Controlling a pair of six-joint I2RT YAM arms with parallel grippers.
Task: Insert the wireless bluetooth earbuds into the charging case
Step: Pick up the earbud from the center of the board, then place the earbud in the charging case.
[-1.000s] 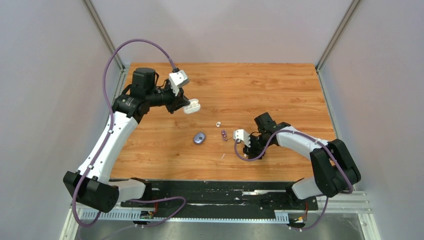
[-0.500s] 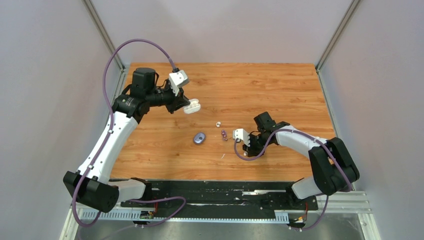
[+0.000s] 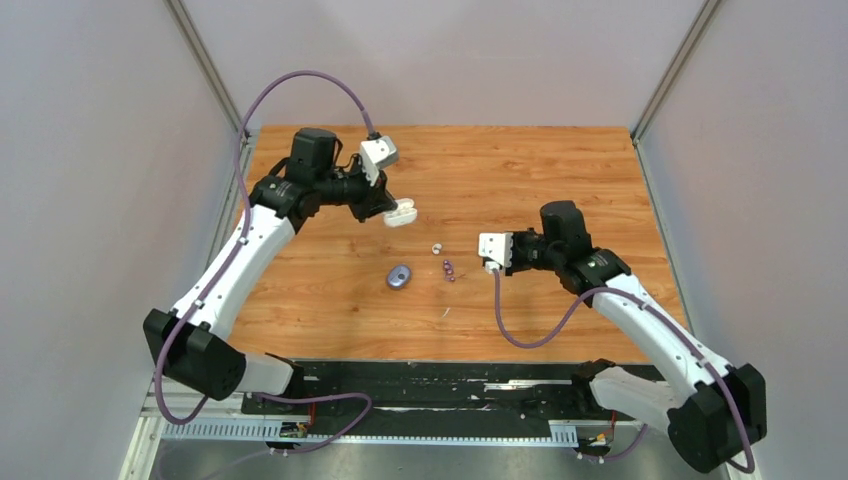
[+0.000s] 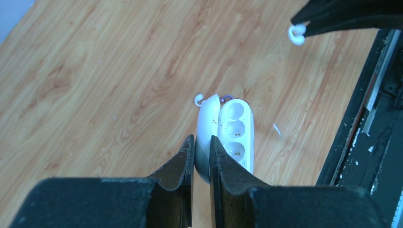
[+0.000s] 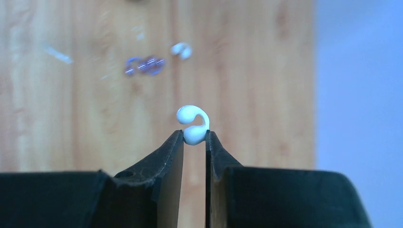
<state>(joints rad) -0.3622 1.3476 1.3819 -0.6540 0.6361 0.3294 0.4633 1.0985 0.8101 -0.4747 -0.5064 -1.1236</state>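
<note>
My left gripper (image 3: 389, 209) is shut on the lid of an open white charging case (image 3: 402, 212), held above the far left of the table. In the left wrist view the case (image 4: 234, 130) shows its empty wells beside my pinching fingers (image 4: 184, 154). My right gripper (image 5: 195, 136) is shut on a white hooked earbud (image 5: 193, 122), raised over the table's middle right (image 3: 490, 266). Another white earbud (image 3: 437, 248) and two purple earbuds (image 3: 448, 268) lie on the wood between the arms. The held bud (image 4: 297, 34) also shows in the left wrist view.
A closed purple oval case (image 3: 399, 276) lies left of the purple buds. A small white scrap (image 3: 447, 312) sits nearer the front edge. Grey walls enclose the wooden table (image 3: 560, 170) on three sides, and a black rail (image 3: 440, 385) runs along the front.
My right gripper closed on the white earbud and rose off the table, swinging toward the far side. The left arm carried the open case a little to the right.
</note>
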